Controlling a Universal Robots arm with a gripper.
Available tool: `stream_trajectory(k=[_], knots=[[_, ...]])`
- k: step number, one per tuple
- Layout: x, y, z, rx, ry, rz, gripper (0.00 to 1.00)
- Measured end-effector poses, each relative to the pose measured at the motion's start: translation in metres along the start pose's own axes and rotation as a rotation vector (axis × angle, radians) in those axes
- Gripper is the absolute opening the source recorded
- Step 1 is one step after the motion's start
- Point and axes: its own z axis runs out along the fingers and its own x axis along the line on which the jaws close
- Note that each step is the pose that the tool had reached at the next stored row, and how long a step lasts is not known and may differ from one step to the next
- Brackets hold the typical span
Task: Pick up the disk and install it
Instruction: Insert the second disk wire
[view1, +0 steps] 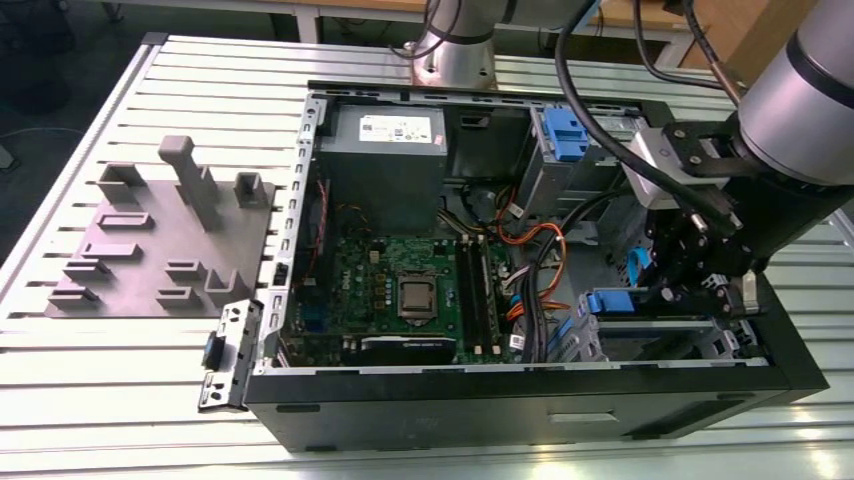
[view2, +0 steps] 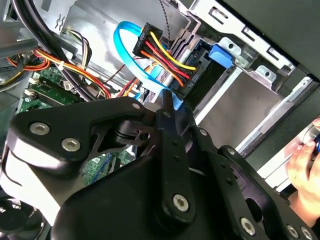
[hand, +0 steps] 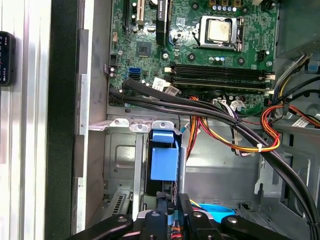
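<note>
Disk (hand: 164, 165) sat edge-up in its bay; my pincer (hand: 170, 212) seemed part open beside its blue bracket (stiff, fragile).

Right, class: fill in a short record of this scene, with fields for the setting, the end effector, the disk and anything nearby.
Setting: open computer case on a slatted table
End effector: inside the case, at the drive bay on the exterior view's right
Disk: blue-bracketed, in that bay, close to the end effector
Nearby: motherboard, orange and red cables, a person's hand
</note>
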Motion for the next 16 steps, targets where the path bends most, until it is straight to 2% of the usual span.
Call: stream_trajectory(k=[8, 12, 16], knots=[[-0.0005, -0.0005, -0.0121, -0.0017, 0.0004, 0.0, 0.24], [-0.0007, -0.0005, -0.0125, -0.0025, 0.0007, 0.0, 0.24], [-0.0007, -0.0005, -0.0125, -0.0025, 0.0006, 0.0, 0.11]])
